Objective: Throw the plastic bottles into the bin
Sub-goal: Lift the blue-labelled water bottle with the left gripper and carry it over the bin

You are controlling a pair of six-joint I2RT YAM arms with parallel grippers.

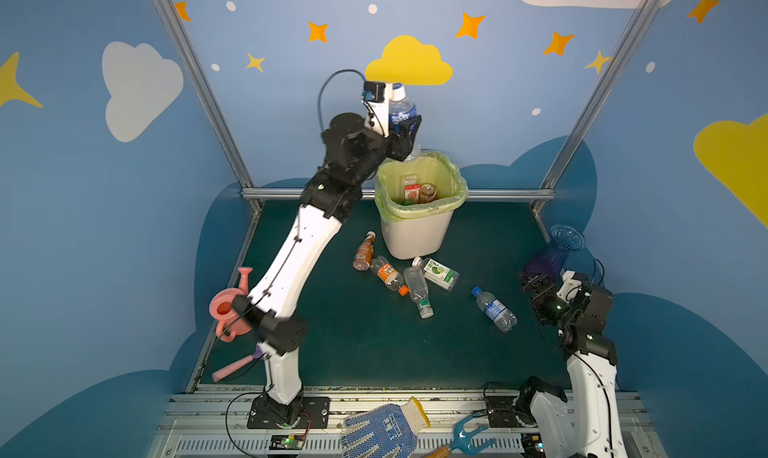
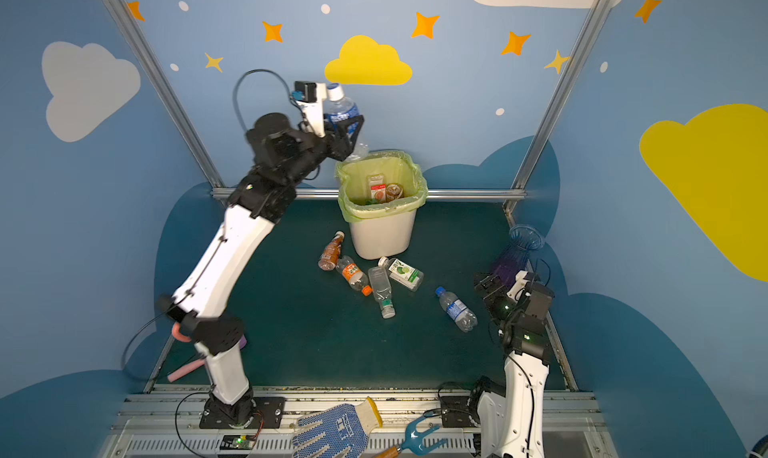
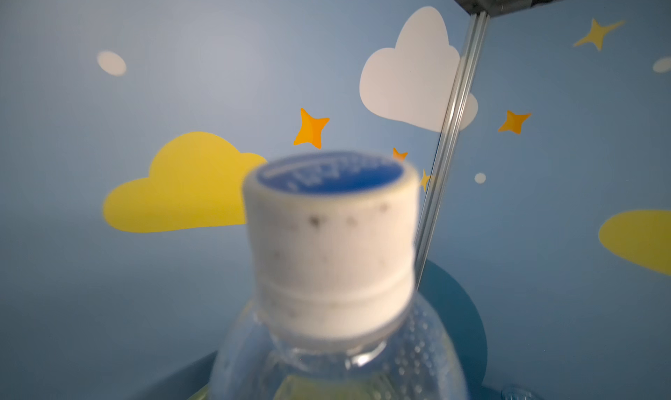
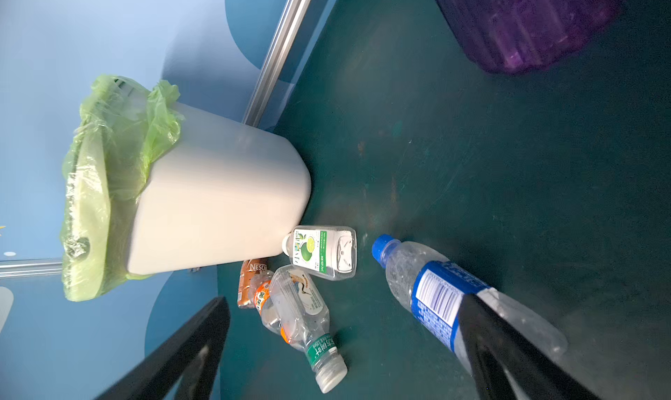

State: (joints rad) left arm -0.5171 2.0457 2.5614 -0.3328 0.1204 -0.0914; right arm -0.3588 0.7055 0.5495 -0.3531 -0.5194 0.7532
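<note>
Five plastic bottles lay loose on the tabletop [image 1: 332, 343] in front of the bin [image 1: 415, 239]. The brown Nescafe bottle [image 1: 363, 253] and orange-capped bottle [image 1: 388, 275] were off the bin's front left corner. The green-labelled bottle [image 1: 417, 290] and squarish lime-label bottle [image 1: 440, 273] were just before its front wall, the lime one's cap near or touching the base. The blue-capped water bottle [image 1: 494, 309] was farther out to the bin's front right. At least two more sat down inside the bin's liner.

One white-capped bottle [image 1: 402, 110] was upright in the air over the bin's rear left rim, base just above the bag edge. The left tool [image 1: 405, 130] clasped it across the blue label band; how tightly, the frames didn't show. The right tool [image 1: 536, 284] gaped wide and empty, well to the bin's front right, near the blue-capped water bottle but apparently not touching it.

Handling, judged:
- All looked empty, so light.
- Thin clear walls would dent under squeeze.
- Smooth round bodies would slip and roll.
- Best hold looked like mid-body across the label, not neck or cap.
- The squarish one should go by its flat faces.
- Lying bottles would likely skate away if nudged off-centre.
</note>
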